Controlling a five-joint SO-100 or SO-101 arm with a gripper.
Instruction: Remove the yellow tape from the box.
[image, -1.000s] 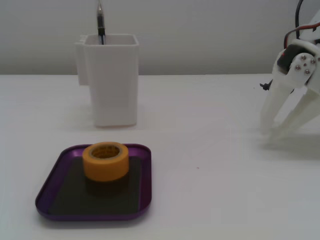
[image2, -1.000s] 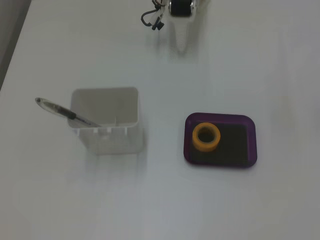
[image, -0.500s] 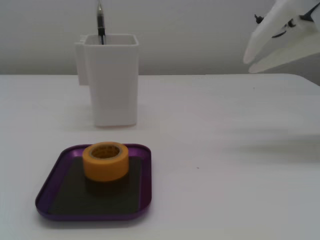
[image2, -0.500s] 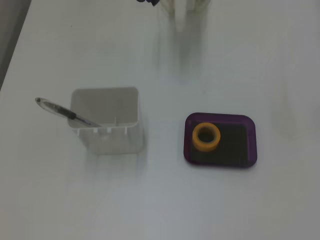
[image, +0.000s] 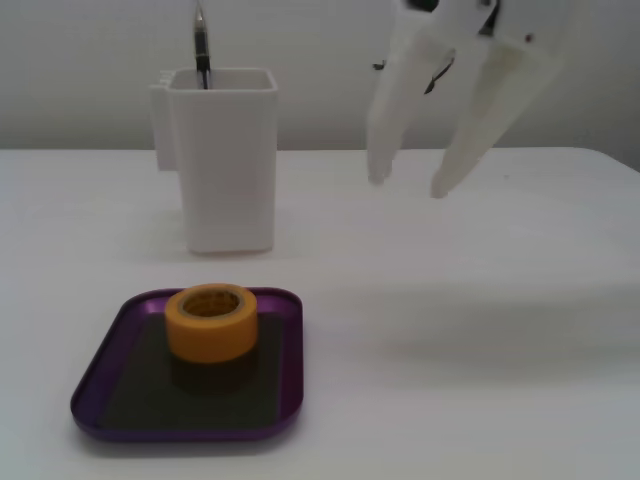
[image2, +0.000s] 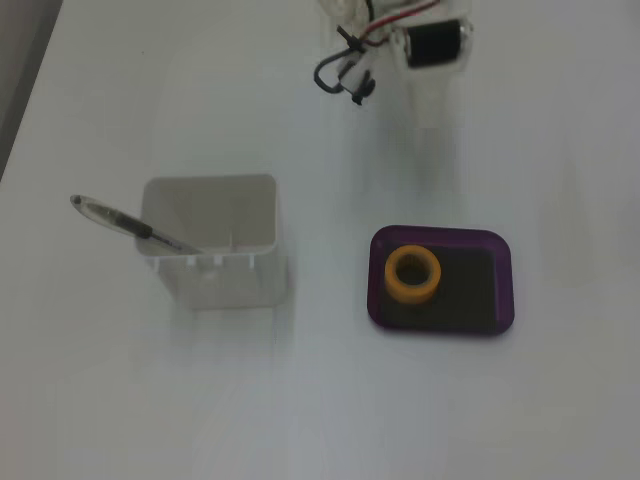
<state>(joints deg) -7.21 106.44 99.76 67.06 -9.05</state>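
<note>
The yellow tape (image: 210, 336) is a small roll lying flat, hole up, in the far middle part of the purple box (image: 150, 392). In the other fixed view the tape (image2: 392, 278) sits at the left end of the box (image2: 478, 292). My white gripper (image: 410, 184) hangs open and empty in the air to the upper right of the box, well apart from the tape. From above only the arm's black motor (image2: 435, 43) and wires show clearly; the fingers blend into the white table.
A tall white container (image: 222, 160) stands behind the box, holding a pen (image: 202, 45). From above the container (image2: 210, 245) is left of the box with its pen (image2: 130, 225) leaning left. The table (image: 480, 330) is white.
</note>
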